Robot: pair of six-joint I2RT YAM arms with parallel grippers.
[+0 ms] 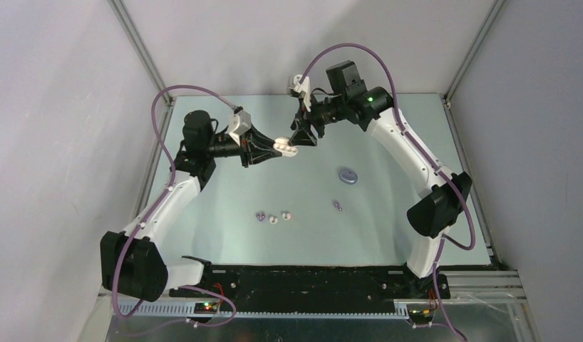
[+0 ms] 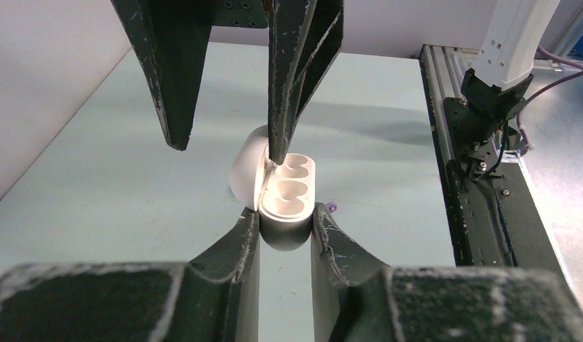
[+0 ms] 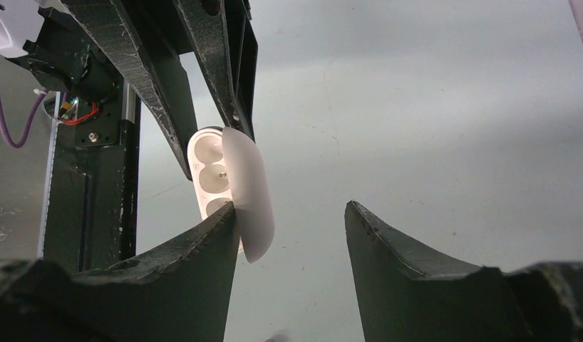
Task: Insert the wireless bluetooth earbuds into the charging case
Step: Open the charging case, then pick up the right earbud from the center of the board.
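A white charging case (image 1: 281,145) hangs above the table, its lid (image 2: 246,169) swung open and both wells (image 2: 290,187) empty. My left gripper (image 2: 287,215) is shut on the case's lower body. My right gripper (image 3: 289,208) stands open at the case: one of its fingers (image 2: 283,107) sits in the gap between lid and body and touches the lid (image 3: 249,192), the other is clear. On the table lie the earbuds: a purple one (image 1: 260,215), two white ones (image 1: 273,219) (image 1: 286,214), and another purple one (image 1: 338,206).
A purple charging case (image 1: 348,175) rests on the table to the right of the middle. Grey walls close off the back and both sides. A black rail (image 2: 481,214) with the arm bases runs along the near edge.
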